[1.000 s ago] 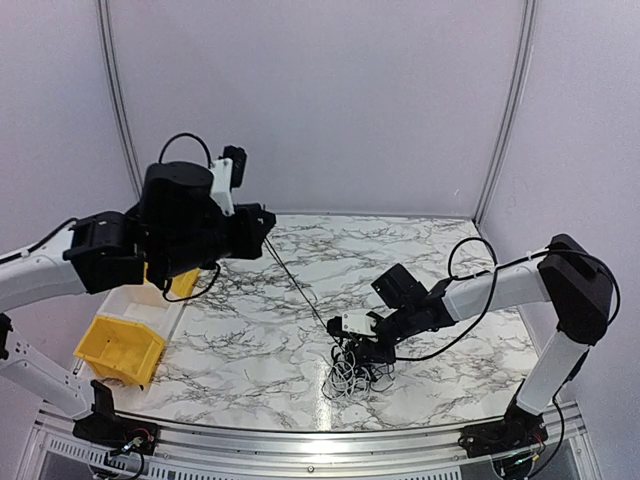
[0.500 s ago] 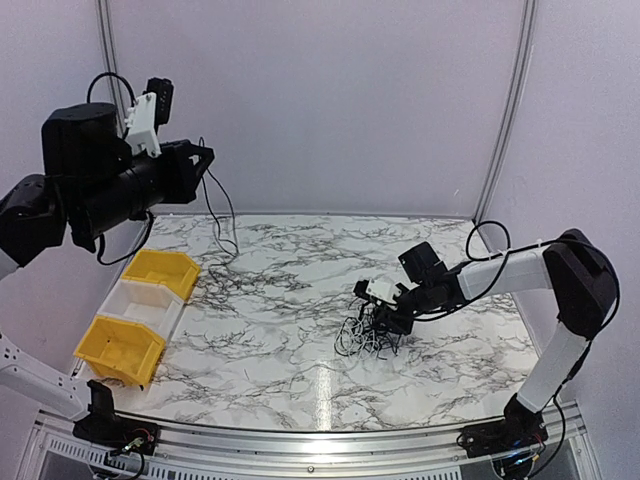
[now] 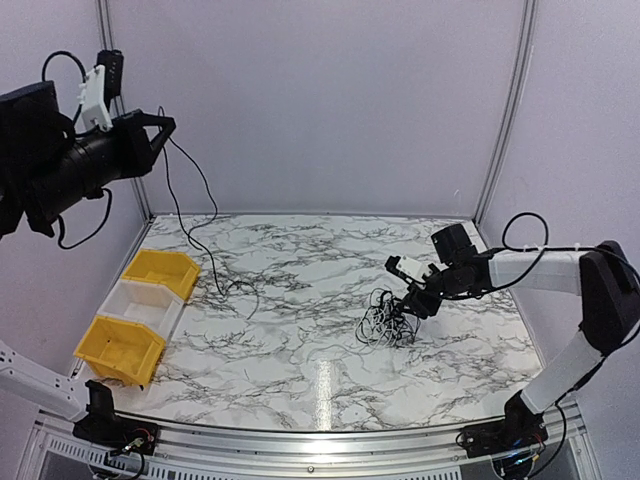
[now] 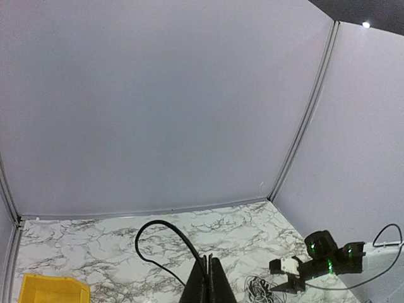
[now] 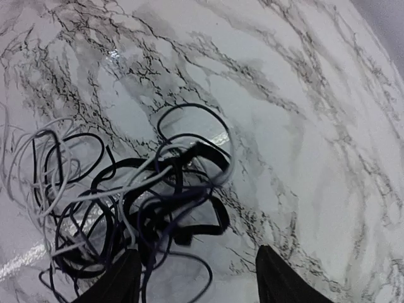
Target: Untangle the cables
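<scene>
**Student:** What does the left gripper (image 3: 160, 138) hold in the overhead panel?

**Tutor:** A single thin black cable (image 4: 158, 221). The left gripper is raised high beside the left wall, well above the white marble-patterned table (image 3: 300, 370). In the left wrist panel its fingers are pressed together on the strand, which arches up from the tips and drops away. Overhead, the strand hangs slack from the claw, and its lower part lies on the marble just right of the bins.

**Student:** And the remaining wires?

**Tutor:** The knotted clump of thin black and pale cables (image 3: 388, 325) rests on the table right of centre, well apart from the hanging strand. No wire can be seen running between the two.

**Student:** What is the right gripper (image 3: 415, 303) doing?

**Tutor:** It sits low at the far-right edge of the clump. In the right wrist panel its two fingers (image 5: 126, 281) stand wide apart and clamp nothing. Black loops and pale grey wires spread ahead and to the left of the gap. One finger overlaps the clump's edge, but whether they touch cannot be told.

**Student:** What are the containers on the left?

**Tutor:** They form a row along the table's left side: a far yellow plastic bin (image 3: 165, 272), a white plastic bin (image 3: 140, 305) and a near yellow plastic bin (image 3: 118, 348), set side by side.
</scene>
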`<state>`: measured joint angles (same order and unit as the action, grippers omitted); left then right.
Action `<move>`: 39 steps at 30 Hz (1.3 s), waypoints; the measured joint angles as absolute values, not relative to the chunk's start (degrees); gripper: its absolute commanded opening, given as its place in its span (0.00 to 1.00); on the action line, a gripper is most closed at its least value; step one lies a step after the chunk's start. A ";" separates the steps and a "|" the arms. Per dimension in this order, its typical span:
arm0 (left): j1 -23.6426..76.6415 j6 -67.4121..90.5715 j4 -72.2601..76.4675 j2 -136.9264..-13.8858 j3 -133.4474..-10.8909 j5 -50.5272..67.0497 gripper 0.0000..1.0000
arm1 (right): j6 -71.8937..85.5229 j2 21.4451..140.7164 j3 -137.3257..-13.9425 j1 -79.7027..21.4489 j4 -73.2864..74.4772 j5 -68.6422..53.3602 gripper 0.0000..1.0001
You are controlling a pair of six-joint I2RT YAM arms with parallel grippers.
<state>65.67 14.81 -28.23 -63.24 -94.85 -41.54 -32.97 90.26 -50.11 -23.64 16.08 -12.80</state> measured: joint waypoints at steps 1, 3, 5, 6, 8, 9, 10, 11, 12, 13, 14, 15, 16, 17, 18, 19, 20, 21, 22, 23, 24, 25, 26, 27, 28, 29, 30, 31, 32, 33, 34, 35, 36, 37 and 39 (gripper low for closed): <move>65.67 15.09 -28.42 -63.51 -93.89 -40.80 0.00 | -33.36 87.85 -50.13 -23.42 17.10 -12.64 0.68; 65.69 15.68 -28.62 -64.45 -91.37 -38.37 0.00 | -34.61 83.20 -50.35 -23.20 18.81 -12.49 0.70; 65.69 16.29 -28.51 -66.08 -88.01 -34.98 0.00 | -36.53 78.48 -50.85 -23.18 20.84 -12.53 0.71; 65.69 16.45 -28.51 -66.70 -86.56 -33.71 0.00 | -37.47 76.42 -50.92 -23.18 21.78 -12.69 0.71; 65.69 17.06 -27.73 -67.79 -82.35 -30.37 0.00 | -39.00 73.21 -50.92 -23.18 23.94 -13.39 0.71; 65.69 17.56 -26.92 -68.25 -79.83 -28.67 0.00 | -39.51 71.79 -50.92 -23.18 25.15 -13.91 0.71; 65.69 17.85 -26.35 -68.62 -77.56 -27.16 0.00 | -39.90 70.57 -50.92 -23.18 26.26 -14.55 0.71; 65.69 18.26 -25.30 -68.90 -75.24 -25.71 0.00 | -40.21 69.45 -50.92 -23.18 27.27 -15.29 0.70; 65.69 18.65 -24.43 -69.17 -73.28 -24.40 0.00 | -40.38 68.60 -50.92 -23.18 28.05 -16.03 0.70; 65.69 18.85 -23.42 -69.43 -71.70 -23.31 0.00 | -40.49 67.72 -50.92 -23.22 28.64 -17.04 0.69; 65.69 19.07 -21.80 -69.76 -69.71 -21.45 0.00 | -40.40 66.70 -50.87 -23.33 28.86 -18.35 0.69; 65.69 19.18 -20.64 -70.06 -68.60 -20.25 0.00 | -40.29 66.06 -50.83 -23.42 28.77 -19.25 0.68; 65.71 19.29 -19.25 -70.43 -67.55 -18.85 0.00 | -39.99 65.36 -50.72 -23.57 28.47 -20.25 0.68; 65.73 19.38 -17.58 -70.87 -66.54 -17.26 0.00 | -39.38 64.79 -50.57 -23.79 27.83 -21.28 0.68; 65.82 19.49 -15.94 -71.33 -65.82 -15.68 0.00 | -38.74 64.47 -50.41 -24.03 26.96 -22.39 0.69; 66.00 19.55 -14.15 -71.88 -65.25 -14.20 0.00 | -38.11 64.40 -50.39 -24.32 26.26 -23.29 0.71; 66.24 19.57 -12.47 -72.47 -64.84 -12.78 0.00 | -37.12 64.49 -50.37 -24.75 25.17 -24.47 0.72; 66.50 19.66 -11.16 -72.99 -64.62 -11.77 0.00 | -35.97 64.69 -50.39 -25.34 23.94 -25.69 0.73; 66.83 19.73 -9.65 -73.71 -64.49 -10.48 0.00 | -34.94 65.06 -50.43 -26.13 22.74 -27.07 0.73; 67.13 19.75 -8.27 -74.46 -64.45 -9.45 0.00 | -33.93 65.63 -50.61 -27.03 21.78 -28.32 0.74; 67.44 19.77 -6.98 -75.20 -64.42 -8.51 0.00 | -33.19 66.35 -50.94 -27.88 21.15 -29.34 0.74; 67.70 19.77 -5.87 -75.85 -64.42 -7.68 0.00 | -32.42 67.57 -51.77 -29.08 20.78 -30.61 0.74; 67.94 19.77 -4.75 -76.47 -64.42 -7.01 0.00 | -31.53 68.99 -52.73 -30.24 20.12 -31.83 0.74; 68.10 19.75 -3.64 -77.03 -64.42 -6.28 0.00 | -30.70 70.78 -54.04 -31.51 19.94 -33.34 0.74; 68.34 19.77 -2.59 -77.60 -64.42 -5.65 0.00 | -29.82 72.49 -55.40 -32.56 19.51 -34.74 0.75; 68.45 19.75 -1.67 -78.02 -64.42 -4.93 0.00 | -28.77 74.13 -56.66 -33.56 19.05 -36.03 0.76; 68.60 19.77 -0.93 -78.41 -64.42 -4.45 0.00 | -27.92 75.68 -57.78 -34.44 18.50 -37.34 0.76; 68.66 19.79 -0.30 -78.67 -64.42 -4.08 0.00 | -27.24 76.75 -58.48 -35.03 18.09 -38.37 0.77; 68.73 19.86 0.27 -78.96 -64.45 -3.53 0.00 | -26.59 77.95 -59.29 -35.75 17.74 -39.81 0.77; 68.75 19.97 0.64 -79.15 -64.45 -3.16 0.00 | -26.09 78.96 -59.79 -36.29 17.34 -40.91 0.77; 68.79 19.99 0.95 -79.29 -64.45 -2.98 0.00 | -25.78 79.61 -60.14 -36.75 17.17 -41.76 0.77; 68.84 20.01 1.17 -79.46 -64.51 -2.76 0.00 | -25.43 80.36 -60.38 -37.28 16.73 -42.74 0.78; 68.93 20.08 1.43 -79.55 -64.53 -2.59 0.00 | -25.06 80.88 -60.45 -37.82 16.47 -43.81 0.78; 68.97 20.12 1.52 -79.57 -64.53 -2.48 0.00 | -24.86 81.28 -60.45 -38.30 16.38 -44.88 0.77; 69.01 20.14 1.78 -79.57 -64.53 -2.37 0.00 | -24.29 81.80 -60.45 -38.98 16.27 -46.89 0.77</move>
